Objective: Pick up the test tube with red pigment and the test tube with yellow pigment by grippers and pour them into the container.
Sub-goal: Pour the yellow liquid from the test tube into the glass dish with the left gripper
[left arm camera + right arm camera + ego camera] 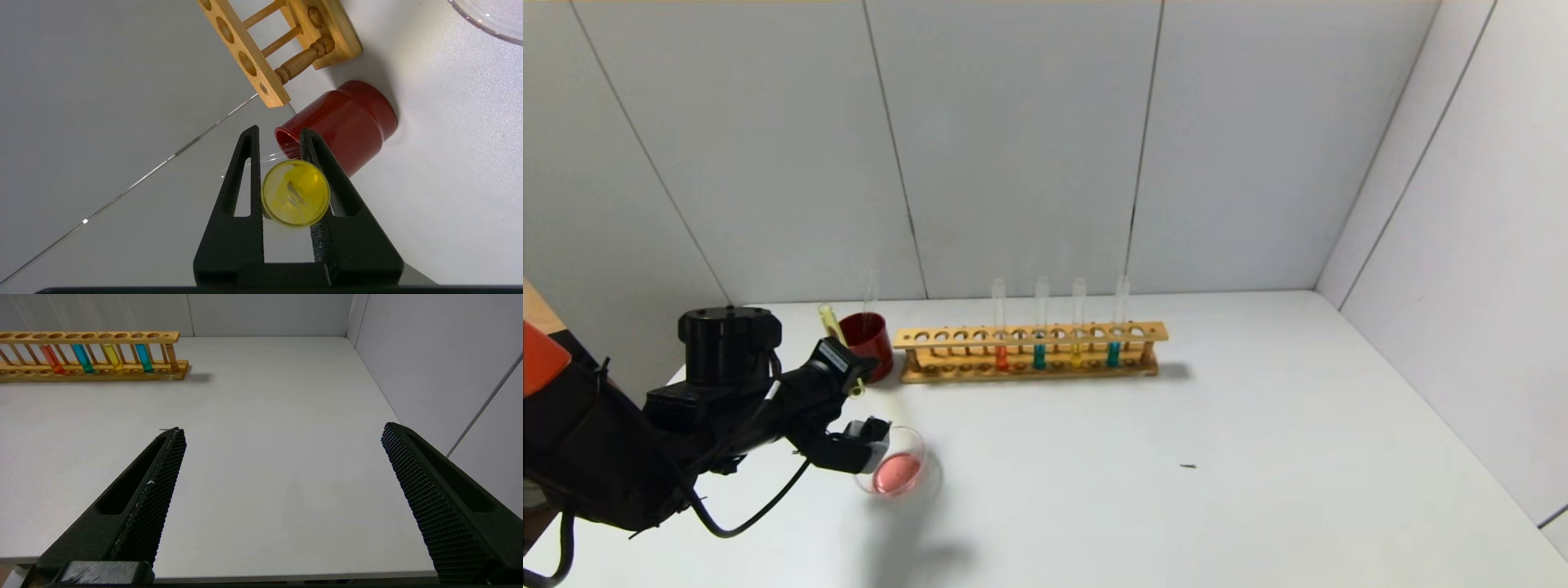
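Observation:
My left gripper (pixel 848 369) (pixel 280 134) is shut on a test tube with yellow pigment (pixel 833 327) (pixel 295 192). It holds the tube slanted, just beside the dark red cup (pixel 866 335) (pixel 347 122). The container (pixel 898 472) (pixel 490 16), a clear glass dish with pinkish-red liquid in it, sits on the table just in front of that gripper. In the wooden rack (pixel 1029 351) (pixel 94 355) stand a test tube with red pigment (pixel 1001 349) (pixel 52 359) and another yellow one (pixel 1077 347) (pixel 111 357). My right gripper (pixel 282 430) hangs open and empty over the table's near right side.
Two teal tubes (pixel 1039 351) (pixel 1112 349) also stand in the rack. An empty clear tube (pixel 870 290) leans in the red cup. White panels close off the table at the back and right. A small dark speck (pixel 1188 466) lies on the table.

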### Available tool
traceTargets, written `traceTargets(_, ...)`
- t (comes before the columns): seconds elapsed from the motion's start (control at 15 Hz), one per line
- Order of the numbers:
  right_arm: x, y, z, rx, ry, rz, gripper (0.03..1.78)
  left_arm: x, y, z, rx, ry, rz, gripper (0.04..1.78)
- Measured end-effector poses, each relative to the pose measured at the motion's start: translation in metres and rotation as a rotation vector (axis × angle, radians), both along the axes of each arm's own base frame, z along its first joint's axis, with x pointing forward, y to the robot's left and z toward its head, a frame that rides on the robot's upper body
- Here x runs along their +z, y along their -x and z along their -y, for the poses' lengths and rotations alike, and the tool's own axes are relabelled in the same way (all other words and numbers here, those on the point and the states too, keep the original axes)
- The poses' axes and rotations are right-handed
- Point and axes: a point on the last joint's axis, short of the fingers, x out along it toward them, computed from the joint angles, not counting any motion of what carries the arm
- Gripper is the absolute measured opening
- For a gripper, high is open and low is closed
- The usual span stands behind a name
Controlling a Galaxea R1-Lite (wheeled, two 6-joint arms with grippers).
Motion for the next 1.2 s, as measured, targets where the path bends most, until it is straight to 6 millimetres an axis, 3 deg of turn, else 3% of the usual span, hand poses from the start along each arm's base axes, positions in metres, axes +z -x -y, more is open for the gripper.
traceTargets(1.2,0.0000,0.0000,0.0000,0.000,0.000,0.000,1.75,0.0011,0.0040,0.0004,-0.052,-0.128,0.076,0.36)
